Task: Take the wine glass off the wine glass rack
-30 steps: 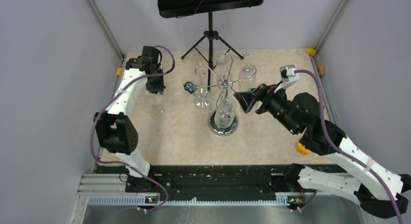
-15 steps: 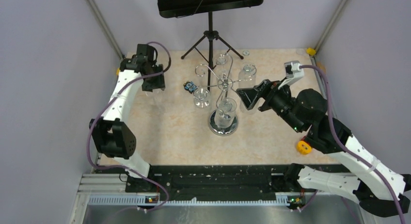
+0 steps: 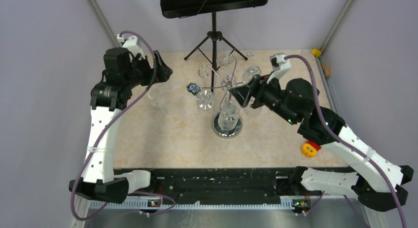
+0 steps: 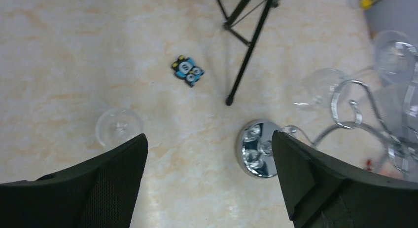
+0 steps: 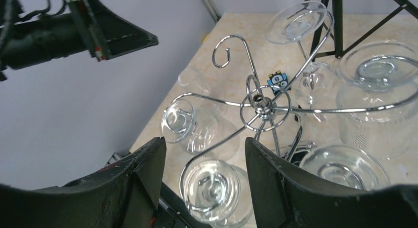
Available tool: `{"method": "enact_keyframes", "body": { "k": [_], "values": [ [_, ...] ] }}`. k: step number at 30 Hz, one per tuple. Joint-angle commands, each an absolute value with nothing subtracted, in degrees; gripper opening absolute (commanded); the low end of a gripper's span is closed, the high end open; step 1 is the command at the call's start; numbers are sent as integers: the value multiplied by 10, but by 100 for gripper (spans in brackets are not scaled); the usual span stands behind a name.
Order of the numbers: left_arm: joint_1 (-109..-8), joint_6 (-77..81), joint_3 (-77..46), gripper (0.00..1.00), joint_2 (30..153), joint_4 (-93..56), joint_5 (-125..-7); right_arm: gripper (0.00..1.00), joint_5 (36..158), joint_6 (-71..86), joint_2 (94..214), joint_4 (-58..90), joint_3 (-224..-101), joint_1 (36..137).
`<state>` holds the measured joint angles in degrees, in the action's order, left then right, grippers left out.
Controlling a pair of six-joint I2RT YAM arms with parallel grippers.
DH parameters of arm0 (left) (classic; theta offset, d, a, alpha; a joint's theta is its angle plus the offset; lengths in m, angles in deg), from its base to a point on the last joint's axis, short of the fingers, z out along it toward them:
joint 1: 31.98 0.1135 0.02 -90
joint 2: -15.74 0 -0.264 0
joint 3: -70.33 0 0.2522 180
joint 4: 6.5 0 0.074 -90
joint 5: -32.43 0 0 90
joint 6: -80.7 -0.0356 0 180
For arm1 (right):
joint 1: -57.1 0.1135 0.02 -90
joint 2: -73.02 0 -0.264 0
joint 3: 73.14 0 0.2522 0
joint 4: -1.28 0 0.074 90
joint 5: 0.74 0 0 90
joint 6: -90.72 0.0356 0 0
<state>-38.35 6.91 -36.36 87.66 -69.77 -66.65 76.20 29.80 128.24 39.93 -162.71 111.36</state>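
Chrome rack (image 5: 261,103), right gripper (image 5: 203,145) seemingly clear

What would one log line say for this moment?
left claw: open | right claw: open, at rack | one glass on table

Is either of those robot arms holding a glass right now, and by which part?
Neither holds anything. The left gripper is open above the table, and the right gripper hovers open over the wine glass rack, gripping no glass.
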Motion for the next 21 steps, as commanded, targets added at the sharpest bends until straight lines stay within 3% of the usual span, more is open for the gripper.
{"method": "enact_keyframes", "body": {
  "k": [1,10,18,21],
  "values": [
    [-382,136,-306,99,834,-543,-802,62,745,281,1329,396,-1683,1116],
    [-393,376,-252,96,905,-257,-927,63,724,248,1390,378,-1728,1113],
    [-432,335,-450,84,1081,-337,-962,62,739,244,1351,330,-1693,1112],
    [-450,317,-498,84,1126,-358,-984,62,731,243,1340,320,-1679,1111]
  ]
}}
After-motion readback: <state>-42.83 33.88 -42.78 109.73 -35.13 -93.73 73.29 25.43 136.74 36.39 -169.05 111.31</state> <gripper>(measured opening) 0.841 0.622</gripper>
